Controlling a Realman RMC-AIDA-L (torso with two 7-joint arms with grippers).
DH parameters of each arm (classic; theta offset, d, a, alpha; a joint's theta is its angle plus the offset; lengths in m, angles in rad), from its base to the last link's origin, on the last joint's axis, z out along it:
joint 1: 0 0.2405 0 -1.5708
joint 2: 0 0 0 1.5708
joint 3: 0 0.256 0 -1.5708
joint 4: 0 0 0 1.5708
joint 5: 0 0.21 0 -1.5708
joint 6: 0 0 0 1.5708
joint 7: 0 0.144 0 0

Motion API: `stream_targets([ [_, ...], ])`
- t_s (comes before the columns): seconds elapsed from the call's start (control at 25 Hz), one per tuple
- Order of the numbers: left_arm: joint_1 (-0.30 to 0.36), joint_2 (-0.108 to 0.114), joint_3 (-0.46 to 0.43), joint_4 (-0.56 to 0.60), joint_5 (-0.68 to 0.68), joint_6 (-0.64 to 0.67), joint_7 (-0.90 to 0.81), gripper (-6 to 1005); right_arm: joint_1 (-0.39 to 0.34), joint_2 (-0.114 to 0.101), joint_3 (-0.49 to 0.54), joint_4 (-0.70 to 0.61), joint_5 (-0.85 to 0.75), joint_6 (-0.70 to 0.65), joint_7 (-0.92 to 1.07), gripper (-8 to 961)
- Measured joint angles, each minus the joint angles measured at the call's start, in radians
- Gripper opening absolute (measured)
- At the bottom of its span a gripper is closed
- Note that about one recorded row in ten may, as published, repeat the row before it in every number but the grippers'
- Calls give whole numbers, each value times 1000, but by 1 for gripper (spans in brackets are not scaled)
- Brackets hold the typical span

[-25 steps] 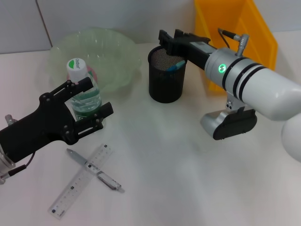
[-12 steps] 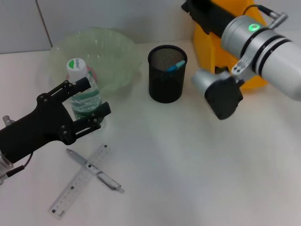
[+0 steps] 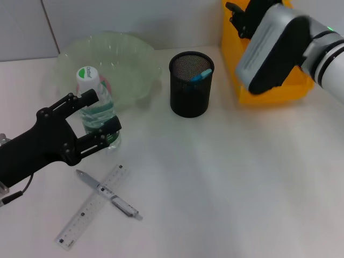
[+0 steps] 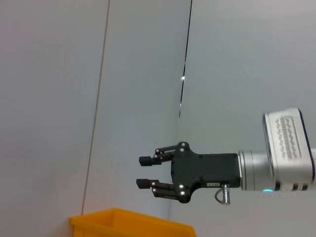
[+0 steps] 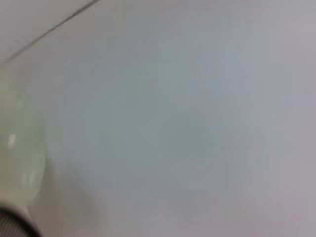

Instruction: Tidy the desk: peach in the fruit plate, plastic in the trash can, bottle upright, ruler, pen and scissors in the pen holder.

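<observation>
Head view: left hand (image 3: 99,115) is open near the upright bottle (image 3: 97,110); just below it, ruler (image 3: 92,207) and pen (image 3: 109,194) lie unsorted on the surface.

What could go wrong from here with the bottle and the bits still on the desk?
The left tool is open near the upright bottle, close beside the fruit plate; pulling away carelessly could tip the bottle or nudge the plate. The pen lies across the ruler, so picking up one may drag the other. The right tool is raised, open, over the yellow bin.
</observation>
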Motion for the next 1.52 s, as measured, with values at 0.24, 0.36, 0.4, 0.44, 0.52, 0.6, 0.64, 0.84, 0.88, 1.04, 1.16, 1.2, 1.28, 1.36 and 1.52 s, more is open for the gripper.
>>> stream_targets([
  [0.24,-2,7,0,31,10,-11,-39,800,-17,1,-26,6,1,-22,418,448],
  [0.36,1,15,0,58,13,-11,-74,801,-69,10,-53,-43,1,-57,587,451],
  [0.4,4,22,0,76,17,-8,-94,801,-117,15,-77,-100,1,-81,672,451],
  [0.44,4,22,0,76,17,-8,-94,801,-117,15,-77,-100,1,-81,672,452],
  [0.52,8,33,3,93,22,-3,-115,801,-163,16,-108,-158,2,-95,722,454],
  [0.6,19,45,8,112,24,2,-133,801,-222,15,-144,-248,22,-146,743,456],
  [0.64,19,45,8,112,24,2,-133,801,-222,15,-144,-248,22,-146,743,457],
  [0.84,46,52,2,130,25,22,-143,801,-289,13,-119,-347,171,-248,739,461],
  [0.88,50,53,1,131,25,26,-142,801,-292,12,-105,-352,200,-261,738,462],
  [1.04,58,53,2,137,25,34,-139,801,-284,7,-26,-349,343,-328,724,466],
  [1.16,63,53,1,144,25,53,-139,801,-255,5,93,-349,497,-498,669,468],
  [1.2,63,53,1,149,25,55,-144,801,-227,5,218,-335,643,-665,588,469],
  [1.28,63,53,1,151,25,55,-146,801,-209,5,286,-316,720,-759,541,471],
  [1.36,63,53,1,153,25,56,-148,801,-168,5,426,-262,843,-959,467,473],
  [1.52,62,53,1,154,25,61,-155,801,-36,-13,749,-56,907,-1372,407,476],
])
